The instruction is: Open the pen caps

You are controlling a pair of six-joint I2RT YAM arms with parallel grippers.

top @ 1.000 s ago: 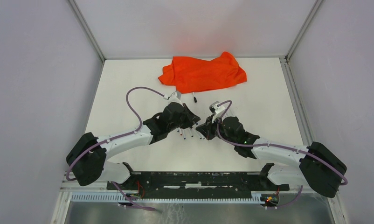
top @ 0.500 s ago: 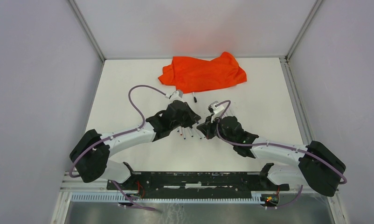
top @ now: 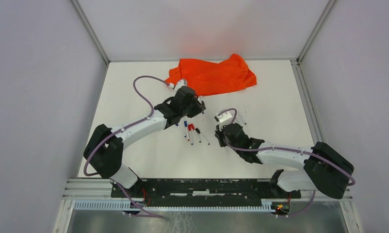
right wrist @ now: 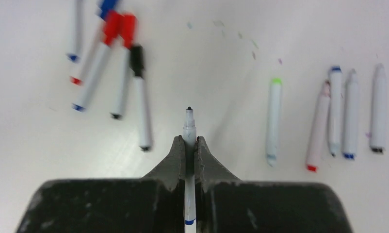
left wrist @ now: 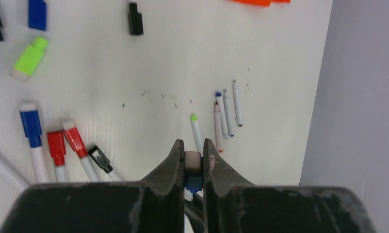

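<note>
Walled table [top: 120,102] is open only at its front. A cap [left wrist: 193,161] is clamped by left gripper [left wrist: 193,145], a pen [right wrist: 189,127] by right gripper [right wrist: 189,141].

The right gripper [right wrist: 189,141] clamps a white pen [right wrist: 189,126], its bare dark tip pointing to 12 o'clock. Pens wearing red caps [right wrist: 113,22] and a black cap [right wrist: 136,59] lie at 10 o'clock; five uncapped pens [right wrist: 335,109] line up at 3 o'clock.

Left arm [top: 134,132] stretched far forward and inward, left gripper [left wrist: 193,145] pinching a pen cap [left wrist: 193,160] between near-closed jaws, right arm [top: 280,154] bent low and inward, right gripper [right wrist: 189,141] clamped tight on a pen barrel [right wrist: 189,124]
</note>
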